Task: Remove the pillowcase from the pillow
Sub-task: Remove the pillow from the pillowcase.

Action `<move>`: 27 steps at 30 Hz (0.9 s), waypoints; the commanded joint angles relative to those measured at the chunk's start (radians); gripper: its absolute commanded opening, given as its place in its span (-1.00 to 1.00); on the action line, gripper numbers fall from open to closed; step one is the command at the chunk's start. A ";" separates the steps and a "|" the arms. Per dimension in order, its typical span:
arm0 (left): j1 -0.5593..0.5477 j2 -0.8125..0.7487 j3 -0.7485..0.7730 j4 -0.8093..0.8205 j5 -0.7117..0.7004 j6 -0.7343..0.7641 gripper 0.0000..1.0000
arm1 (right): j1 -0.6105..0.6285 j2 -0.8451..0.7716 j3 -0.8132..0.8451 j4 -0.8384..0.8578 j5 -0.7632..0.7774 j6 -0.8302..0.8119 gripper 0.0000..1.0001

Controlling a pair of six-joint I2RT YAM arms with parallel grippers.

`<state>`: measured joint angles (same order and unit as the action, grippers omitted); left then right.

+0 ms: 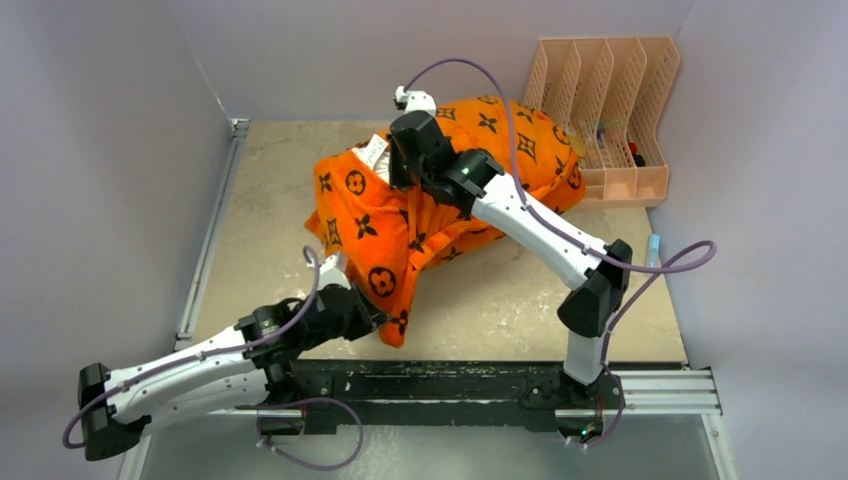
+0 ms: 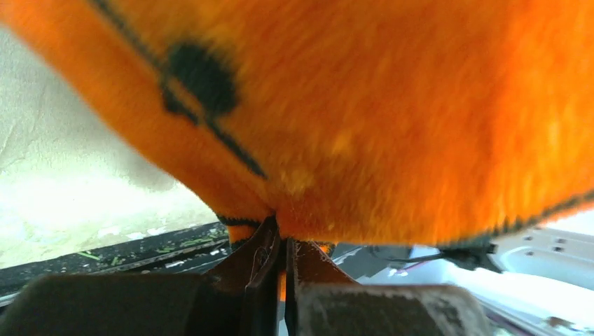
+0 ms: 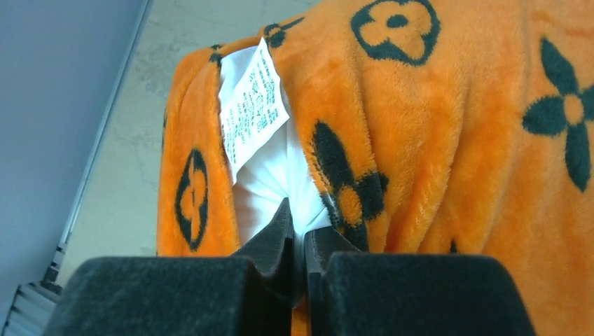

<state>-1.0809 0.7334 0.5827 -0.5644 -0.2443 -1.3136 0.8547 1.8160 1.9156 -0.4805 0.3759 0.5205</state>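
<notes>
The orange pillowcase [image 1: 420, 215] with black motifs lies bunched across the middle of the table, still around the pillow. Only a bit of the white pillow [image 3: 270, 182] shows at the case's open end, with a white printed label [image 3: 252, 105]. My right gripper [image 1: 397, 165] is shut on that white pillow fabric at the back left of the heap; in the right wrist view [image 3: 298, 234] the white cloth is pinched between the jaws. My left gripper [image 1: 372, 318] is shut on the pillowcase's near lower edge; the left wrist view [image 2: 282, 241] shows orange plush [image 2: 364, 119] clamped between the jaws.
A peach plastic file rack [image 1: 605, 115] stands at the back right, against the pillowcase's far end. A black rail [image 1: 450, 385] runs along the near table edge. Grey walls close in left, right and back. Bare tabletop [image 1: 270, 200] shows left of the heap.
</notes>
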 commanded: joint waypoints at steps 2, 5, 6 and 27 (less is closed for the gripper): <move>-0.005 -0.159 -0.076 -0.057 0.045 -0.080 -1.00 | -0.040 -0.019 0.301 0.148 0.166 -0.144 -1.00; -0.005 -0.139 -0.111 -0.115 0.057 -0.115 -1.00 | -0.042 0.006 0.386 0.139 0.164 -0.167 -1.00; -0.006 -0.114 -0.127 -0.109 0.063 -0.122 -1.00 | -0.042 0.016 0.414 0.132 0.172 -0.168 -1.00; -0.244 0.434 -0.180 0.189 -0.083 -0.286 -1.00 | -0.072 -0.285 0.068 0.247 0.261 -0.187 -1.00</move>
<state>-1.2850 1.1835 0.4278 -0.2077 -0.4084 -1.6150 0.8555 1.8141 2.0762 -0.7048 0.4004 0.3180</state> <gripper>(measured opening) 0.019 0.030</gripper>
